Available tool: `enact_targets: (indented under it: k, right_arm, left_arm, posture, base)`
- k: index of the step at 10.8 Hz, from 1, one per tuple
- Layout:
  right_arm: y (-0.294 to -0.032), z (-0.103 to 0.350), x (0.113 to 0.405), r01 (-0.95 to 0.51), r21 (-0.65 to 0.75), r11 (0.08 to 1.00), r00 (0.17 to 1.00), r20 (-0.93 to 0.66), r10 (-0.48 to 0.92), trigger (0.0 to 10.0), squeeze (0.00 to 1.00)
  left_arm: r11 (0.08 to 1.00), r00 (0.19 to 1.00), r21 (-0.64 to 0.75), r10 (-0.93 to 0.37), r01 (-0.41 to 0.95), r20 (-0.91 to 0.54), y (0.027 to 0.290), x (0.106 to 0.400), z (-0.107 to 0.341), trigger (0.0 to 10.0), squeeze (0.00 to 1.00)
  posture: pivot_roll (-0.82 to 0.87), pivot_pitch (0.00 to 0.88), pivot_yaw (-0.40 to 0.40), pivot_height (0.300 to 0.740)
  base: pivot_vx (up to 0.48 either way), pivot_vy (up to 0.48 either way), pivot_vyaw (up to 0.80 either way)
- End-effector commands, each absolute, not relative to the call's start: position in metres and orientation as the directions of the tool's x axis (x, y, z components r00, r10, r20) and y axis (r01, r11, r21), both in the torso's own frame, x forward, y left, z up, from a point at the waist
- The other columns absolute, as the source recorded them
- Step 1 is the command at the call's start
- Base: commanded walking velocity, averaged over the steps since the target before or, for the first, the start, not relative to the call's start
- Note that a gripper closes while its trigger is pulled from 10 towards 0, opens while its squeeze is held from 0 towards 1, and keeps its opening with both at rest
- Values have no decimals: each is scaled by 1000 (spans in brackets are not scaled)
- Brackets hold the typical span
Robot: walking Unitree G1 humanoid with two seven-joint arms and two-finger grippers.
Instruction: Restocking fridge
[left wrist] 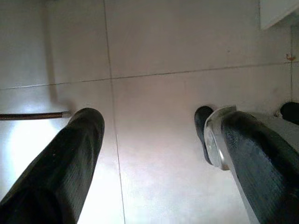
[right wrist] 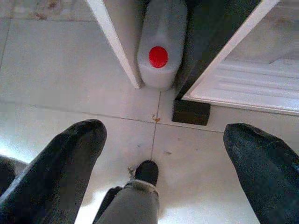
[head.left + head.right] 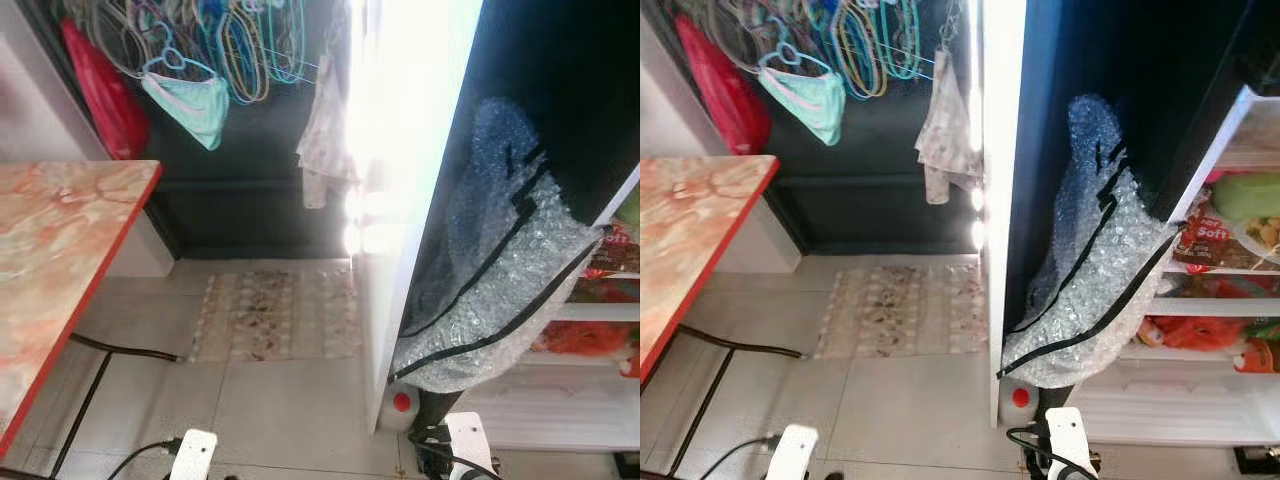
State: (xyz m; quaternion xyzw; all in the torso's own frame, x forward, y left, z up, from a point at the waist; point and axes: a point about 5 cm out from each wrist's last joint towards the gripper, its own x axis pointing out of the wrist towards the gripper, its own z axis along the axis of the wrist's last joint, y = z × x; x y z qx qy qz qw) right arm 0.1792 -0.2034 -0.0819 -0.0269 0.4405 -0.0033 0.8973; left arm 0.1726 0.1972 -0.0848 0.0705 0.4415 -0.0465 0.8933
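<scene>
Fridge (image 3: 1240, 250) stands open, w/ a sheet of bubble wrap (image 3: 1095, 280) draped over its dark side. Both arms hang low, nothing carried, so the step in hand looks like approach/pickup, not loading yet.

To do it well: turn toward the fridge shelves, square up before reaching, keep clear of the bubble wrap so it doesn't snag. Mind the white jug w/ red cap (image 2: 159, 44) on the floor, wedged at the fridge's base corner, just beside the door edge.

Fridge look: white interior, 2+ shelves visible, already holding a red "Soft" packet (image 3: 1205, 235), a green tub above it, orange bags lower down. Crisper drawer at the bottom.

Left gripper (image 1: 154, 154): fingers spread wide, empty, over bare tile, well away from the fridge. Right gripper (image 2: 166, 154): also wide apart, empty, pointing at floor near the jug.
</scene>
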Motion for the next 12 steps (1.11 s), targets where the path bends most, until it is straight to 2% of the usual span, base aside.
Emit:
enact_targets:
  k: [1, 2, 3, 4, 6, 7, 8, 10, 12]
  right_arm:
    - [-202, -84, 174, 43, -32, 999, 611, -790, -52, 10000, 0]
    - [-200, -84, 175, 11, -15, 1000, 622, -783, -18, 10000, 0]
    - [-203, -84, 174, 17, 0, 1000, 618, -786, -11, 10000, 0]
    - [-208, -85, 171, 88, 8, 996, 608, -792, -48, 10000, 0]
    - [-223, -85, 166, 151, -40, 988, 573, -811, -120, 10000, 0]
    - [-230, -85, 164, 131, -64, 989, 560, -819, -127, 10000, 0]
    - [-234, -84, 162, 152, -72, 986, 557, -818, -146, 10000, 0]
    - [-232, -85, 160, 211, -40, 977, 568, -808, -156, 10000, 0]
    - [-222, -85, 167, 189, -28, 982, 581, -802, -135, 10000, 0]
  left_arm:
    - [993, 608, 87, 20, 81, -794, 211, 176, -82, 10000, 0]
    - [995, 622, 76, 18, 67, -783, 213, 182, -78, 10000, 0]
    - [996, 633, 63, 9, 63, -774, 211, 187, -76, 10000, 0]
    - [997, 636, 59, 13, 52, -772, 209, 189, -76, 10000, 0]
    - [1000, 625, 14, 11, 0, -781, 187, 188, -80, 10000, 0]
    - [1000, 619, -12, 5, -24, -785, 170, 184, -84, 10000, 0]
    - [999, 614, -29, -2, -34, -789, 160, 178, -87, 10000, 0]
    - [1000, 600, -9, 10, -29, -800, 172, 166, -91, 10000, 0]
    - [998, 591, 33, 56, -50, -805, 205, 160, -90, 10000, 0]
  posture:
    - [48, 0, 118, 740]
    - [34, 0, 124, 740]
    - [26, 0, 95, 740]
    - [28, 0, 74, 740]
    - [4, 0, 0, 740]
    - [13, 0, -14, 740]
    - [-2, 0, 15, 740]
    - [-12, 0, 55, 740]
    - [-90, 18, 61, 740]
  base:
    - [0, 0, 0]
    - [0, 0, 0]
    - [0, 0, 0]
    - [0, 0, 0]
    - [0, 0, 0]
    - [0, 0, 0]
    - [0, 0, 0]
    - [0, 0, 0]
    - [0, 0, 0]
